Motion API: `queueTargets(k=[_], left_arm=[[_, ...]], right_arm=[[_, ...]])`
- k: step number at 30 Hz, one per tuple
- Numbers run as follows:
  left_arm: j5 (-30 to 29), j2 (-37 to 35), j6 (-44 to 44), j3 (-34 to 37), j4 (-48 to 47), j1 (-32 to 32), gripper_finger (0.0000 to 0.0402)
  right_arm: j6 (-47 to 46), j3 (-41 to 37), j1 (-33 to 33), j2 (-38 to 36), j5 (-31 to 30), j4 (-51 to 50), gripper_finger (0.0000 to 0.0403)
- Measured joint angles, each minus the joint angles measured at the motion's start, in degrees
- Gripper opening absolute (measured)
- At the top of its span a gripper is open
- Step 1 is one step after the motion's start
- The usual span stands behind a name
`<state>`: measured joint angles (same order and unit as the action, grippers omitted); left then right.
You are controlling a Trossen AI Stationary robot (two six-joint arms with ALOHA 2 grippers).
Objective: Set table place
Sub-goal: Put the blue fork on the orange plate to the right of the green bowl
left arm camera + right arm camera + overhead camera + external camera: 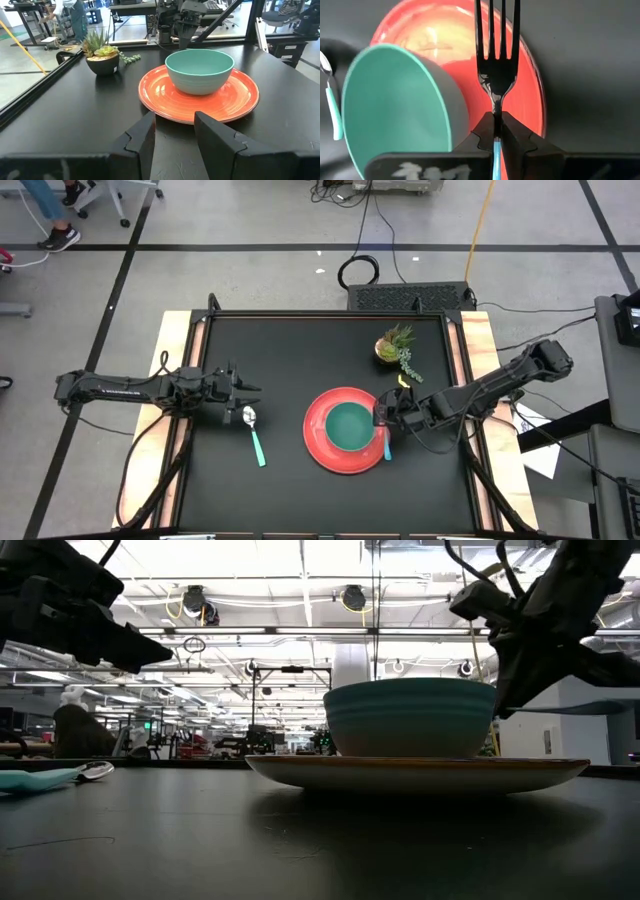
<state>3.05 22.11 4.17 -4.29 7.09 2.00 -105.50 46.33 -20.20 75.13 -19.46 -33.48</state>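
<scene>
A round red plate (322, 448) lies on the black table (280, 350) with a teal bowl (350, 426) standing in it; both also show in the left wrist view, the plate (160, 97) and the bowl (200, 70). My right gripper (381, 416) is over the plate's right side, shut on a fork (497, 50) with a teal handle (387, 448). A spoon (254, 436) with a teal handle lies flat on the table left of the plate. My left gripper (245, 394) is open and empty, just beyond the spoon's bowl end. My right gripper pinches the fork's narrow neck (496, 111) between its two fingers, just below the tines. The fingers come from above and lie across the fork. The tines point toward the table's far edge, the handle toward the near edge. The fork is over the plate, right of the bowl.
A small potted green plant (396, 348) stands at the far right of the table, behind the plate. Wooden strips (176, 370) run along the table's left and right sides. Bare tabletop lies at the near side and the far left.
</scene>
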Motion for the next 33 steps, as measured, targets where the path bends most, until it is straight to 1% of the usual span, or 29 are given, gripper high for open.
queueTargets(k=[9, 25, 28, 33], left_arm=[[0.0, 0.0, 0.0, 0.0, 0.0, 0.0, 0.0143], [0.0, 0.0, 0.1, 0.0, -0.1, 0.0, 0.0143], [0.0, 0.0, 0.1, 0.0, -0.5, 0.0, 0.0143], [0.0, 0.0, 0.1, 0.0, -0.6, 0.0, 0.0143]], right_arm=[[8.6, 0.0, 4.3, 0.0, 0.0, 2.6, 0.0004], [9.2, 0.0, 4.6, 0.0, 0.4, 2.4, 0.0004], [9.2, 0.0, 4.6, 0.0, 1.6, 2.5, 0.0004], [9.4, 0.0, 4.6, 0.0, 1.7, 2.5, 0.0004]])
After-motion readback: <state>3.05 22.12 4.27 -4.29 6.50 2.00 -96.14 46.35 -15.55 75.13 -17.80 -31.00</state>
